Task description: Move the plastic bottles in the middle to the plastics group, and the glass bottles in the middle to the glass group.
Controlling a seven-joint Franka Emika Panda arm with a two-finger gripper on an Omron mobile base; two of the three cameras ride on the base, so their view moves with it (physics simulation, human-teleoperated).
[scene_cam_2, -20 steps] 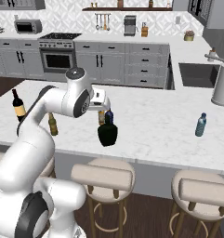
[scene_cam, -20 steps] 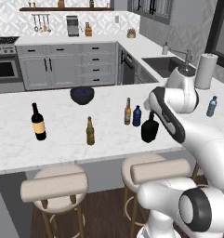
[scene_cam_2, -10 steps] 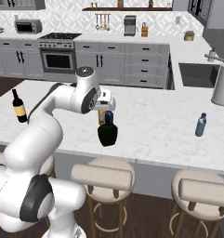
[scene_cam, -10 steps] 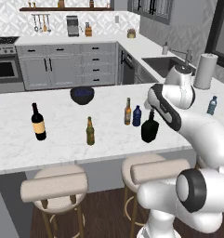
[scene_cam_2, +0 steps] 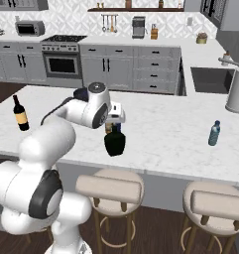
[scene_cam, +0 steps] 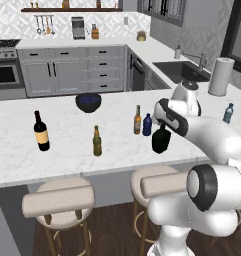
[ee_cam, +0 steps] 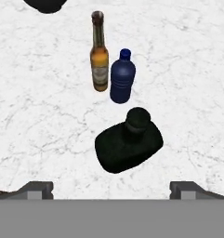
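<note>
The gripper [ee_cam: 111,189] hangs over the marble counter [ee_cam: 187,69] with jaws spread wide, holding nothing. Directly below and between its fingertips stands the black flask [ee_cam: 128,146]. Just beyond the flask, the small dark blue bottle [ee_cam: 122,82] and the amber beer bottle [ee_cam: 99,56] stand close together.

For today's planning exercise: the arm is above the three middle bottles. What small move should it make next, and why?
Probably lower straight onto the black flask. The open gripper hangs above it holding nothing, the flask sits almost centred between the fingertips, and the amber beer bottle and small dark blue bottle stand beyond it, close together.
</note>
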